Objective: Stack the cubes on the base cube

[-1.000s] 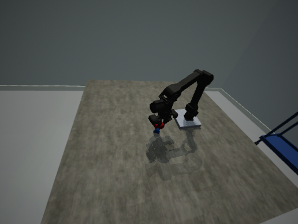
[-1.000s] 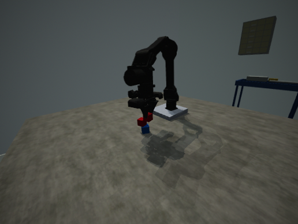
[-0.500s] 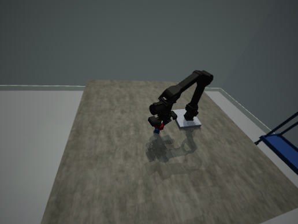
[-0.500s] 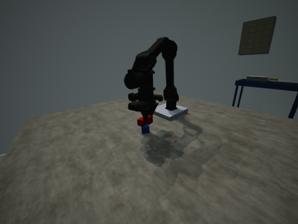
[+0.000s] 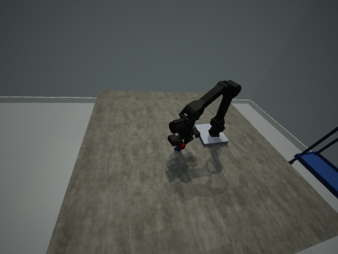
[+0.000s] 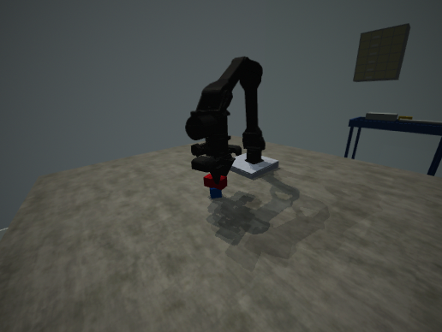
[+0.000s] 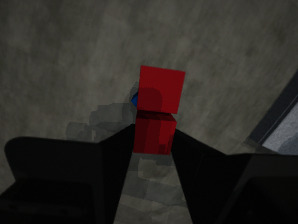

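Note:
The blue base cube (image 5: 177, 148) (image 6: 215, 193) (image 7: 134, 100) stands on the table, mostly hidden under red in the wrist view. One loose red cube (image 6: 208, 182) (image 7: 160, 89) rests on top of it, turned slightly in the wrist view. My gripper (image 6: 218, 181) (image 7: 152, 130) is shut on the other red cube (image 6: 223, 183) (image 7: 154, 136), right beside the first at about the same height. Only a thin dark line shows between them in the wrist view; whether they touch, and whether the held cube touches the base, I cannot tell. In the top view the red cubes are partly hidden by the gripper.
The arm stands on a pale mounting plate (image 5: 206, 139) (image 6: 246, 169) (image 7: 282, 135) behind the cubes. The grey table (image 5: 131, 203) (image 6: 128, 257) carries the arm's shadow. A blue bench (image 5: 319, 167) (image 6: 394, 125) stands beyond the table.

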Controlling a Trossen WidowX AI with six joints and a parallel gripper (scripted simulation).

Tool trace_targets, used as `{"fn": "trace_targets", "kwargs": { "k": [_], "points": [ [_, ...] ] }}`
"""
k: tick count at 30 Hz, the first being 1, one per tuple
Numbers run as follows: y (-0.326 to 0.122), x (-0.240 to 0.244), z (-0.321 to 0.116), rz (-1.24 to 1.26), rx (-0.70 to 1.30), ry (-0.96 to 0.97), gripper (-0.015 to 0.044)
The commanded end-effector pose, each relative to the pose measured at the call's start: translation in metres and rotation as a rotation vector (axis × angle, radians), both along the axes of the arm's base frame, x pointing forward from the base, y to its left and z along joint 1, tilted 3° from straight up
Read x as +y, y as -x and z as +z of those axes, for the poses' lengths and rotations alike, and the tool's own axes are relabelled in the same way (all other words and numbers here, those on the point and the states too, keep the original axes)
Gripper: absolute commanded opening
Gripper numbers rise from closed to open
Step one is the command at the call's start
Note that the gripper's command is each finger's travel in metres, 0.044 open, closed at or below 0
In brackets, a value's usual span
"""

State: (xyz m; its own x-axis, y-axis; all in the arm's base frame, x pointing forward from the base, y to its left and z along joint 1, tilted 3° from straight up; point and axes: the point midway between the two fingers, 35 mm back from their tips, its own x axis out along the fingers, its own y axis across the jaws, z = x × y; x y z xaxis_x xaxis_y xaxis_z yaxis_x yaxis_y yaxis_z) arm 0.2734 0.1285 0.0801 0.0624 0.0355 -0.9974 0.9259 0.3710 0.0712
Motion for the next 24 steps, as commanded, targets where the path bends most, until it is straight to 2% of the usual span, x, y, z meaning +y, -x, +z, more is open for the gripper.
{"fn": "trace_targets", "kwargs": {
  "k": [1, 16, 20, 24],
  "points": [
    [-0.0004, -0.0006, -0.0011, 0.007, -0.003, 0.005, 0.0105],
    [-0.0004, -0.0006, -0.0021, 0.011, -0.003, 0.005, 0.0105],
    [-0.0004, -0.0006, -0.0021, 0.011, -0.003, 0.005, 0.0205],
    [-0.0004, -0.0006, -0.0021, 0.011, -0.003, 0.005, 0.0205]
  ]
}}
